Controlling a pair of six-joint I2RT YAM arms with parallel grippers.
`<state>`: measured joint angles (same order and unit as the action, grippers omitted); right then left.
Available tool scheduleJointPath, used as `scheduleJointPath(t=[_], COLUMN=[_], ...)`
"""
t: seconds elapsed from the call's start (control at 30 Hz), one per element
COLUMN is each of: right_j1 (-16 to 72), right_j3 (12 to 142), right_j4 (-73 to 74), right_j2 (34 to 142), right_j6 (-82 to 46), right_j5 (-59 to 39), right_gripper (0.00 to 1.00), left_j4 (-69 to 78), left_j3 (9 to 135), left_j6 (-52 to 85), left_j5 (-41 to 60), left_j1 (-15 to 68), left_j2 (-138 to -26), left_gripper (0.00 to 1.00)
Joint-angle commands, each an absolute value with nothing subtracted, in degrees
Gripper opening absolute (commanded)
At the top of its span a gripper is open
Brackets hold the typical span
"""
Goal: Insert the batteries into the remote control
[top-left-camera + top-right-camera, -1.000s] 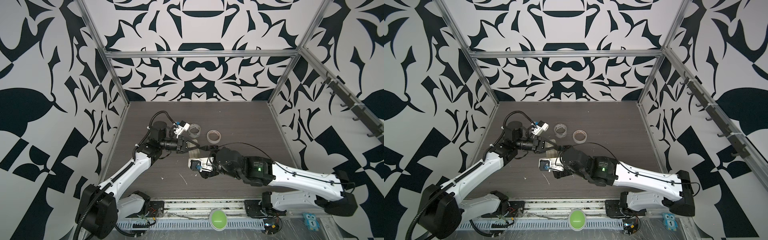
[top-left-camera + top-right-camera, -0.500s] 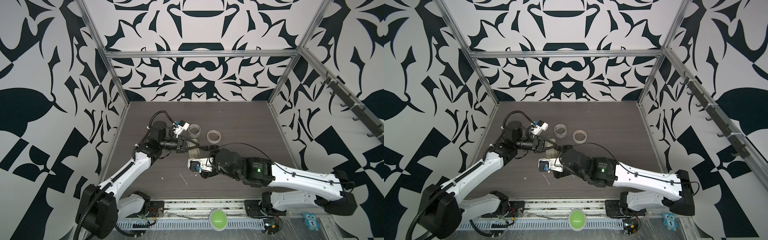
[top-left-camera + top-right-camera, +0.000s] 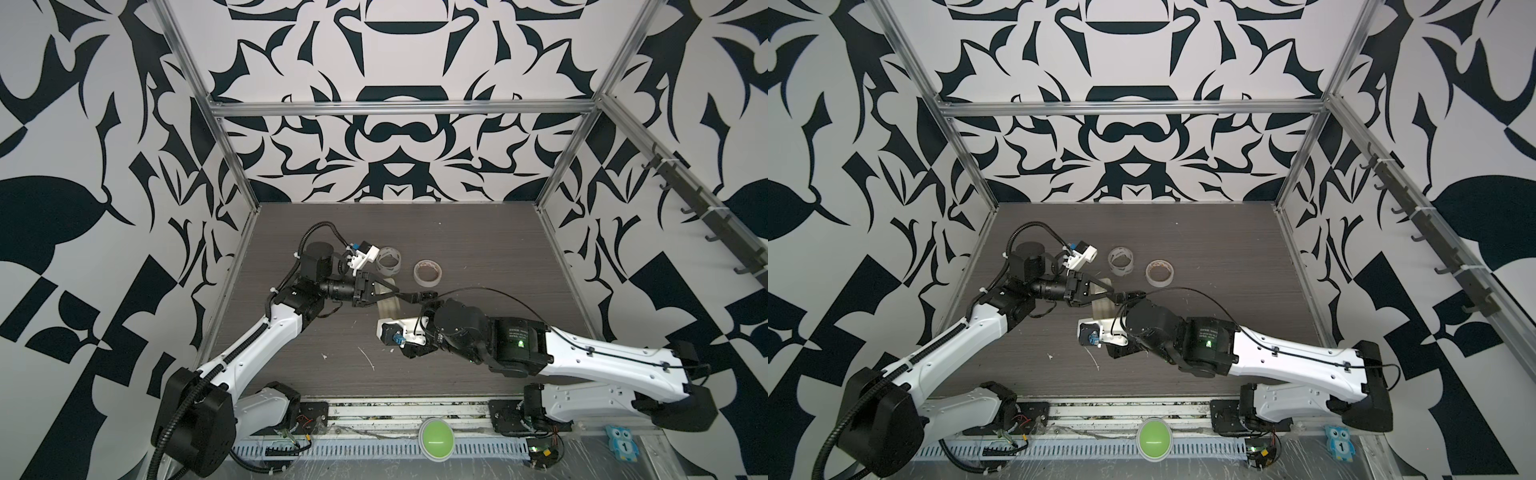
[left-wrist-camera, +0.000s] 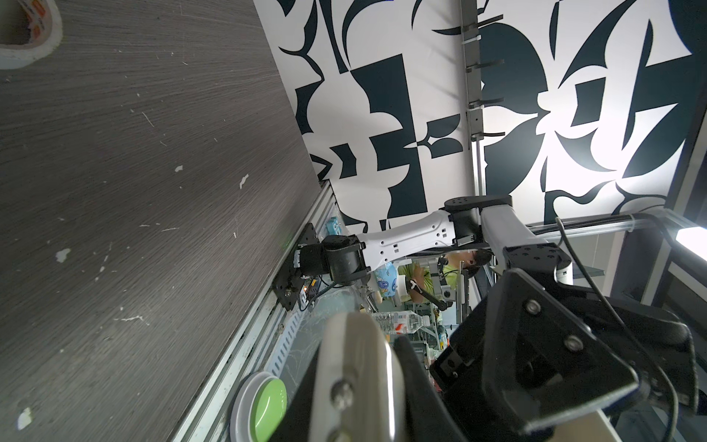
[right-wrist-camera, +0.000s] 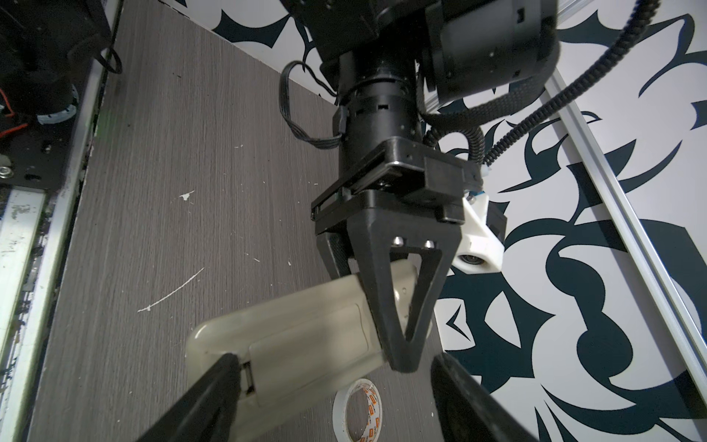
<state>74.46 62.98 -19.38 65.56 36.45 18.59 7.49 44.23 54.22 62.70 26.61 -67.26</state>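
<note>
Nothing's shifting over the last second: your left gripper (image 5: pixel 386 329) is still clamping the remote control (image 5: pixel 283 317) over mid-table from 9 o'clock, while your right gripper (image 5: pixel 334 359), spread wide, is waiting at 3 o'clock by the cover (image 5: pixel 313 352). Batteries aren't showing; loading isn't starting yet.

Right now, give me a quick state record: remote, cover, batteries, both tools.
remote control: gripped at one end by left tool
battery cover: on, closed
right tool: open, fingers straddling remote's free end
batteries: not visible
other: clear tape roll, tan tape roll on table
</note>
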Motion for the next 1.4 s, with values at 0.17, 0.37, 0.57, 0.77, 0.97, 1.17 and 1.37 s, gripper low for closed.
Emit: scheduleJointPath(t=[0.17, 0.37, 0.57, 0.77, 0.97, 1.17, 1.37], right_j1=[74.62, 74.86, 75.09, 75.23, 75.24, 75.23, 75.23], right_j3=[62.4, 61.81, 61.48, 62.03, 62.42, 62.54, 62.84], right_j4=[-14.02, -13.3, -13.35, -15.71, -17.48, -18.26, -18.2], right_j2=[63.67, 62.78, 62.49, 61.79, 62.99, 63.62, 64.7], right_j6=[37.03, 37.19, 37.44, 36.77, 36.43, 36.48, 36.53], right_j5=[22.57, 22.35, 21.72, 17.67, 15.98, 16.04, 16.6], right_gripper=[0.82, 0.82, 0.82, 0.83, 0.83, 0.83, 0.83], left_j4=[7.47, 7.38, 7.12, 6.86, 6.77, 6.77, 6.77], left_j3=[43.91, 43.96, 43.87, 43.68, 43.69, 43.55, 43.6], left_j6=[54.25, 54.16, 54.02, 53.82, 53.79, 53.68, 53.69], left_j5=[65.78, 65.81, 65.82, 65.74, 65.83, 65.83, 65.83], left_j1=[26.64, 26.61, 26.42, 26.02, 26.02, 26.02, 25.99], left_j2=[-67.34, -67.34, -67.22, -67.26, -67.15, -66.97, -66.8], left_gripper=[0.0, 0.0, 0.0, 0.0, 0.0, 0.0, 0.0])
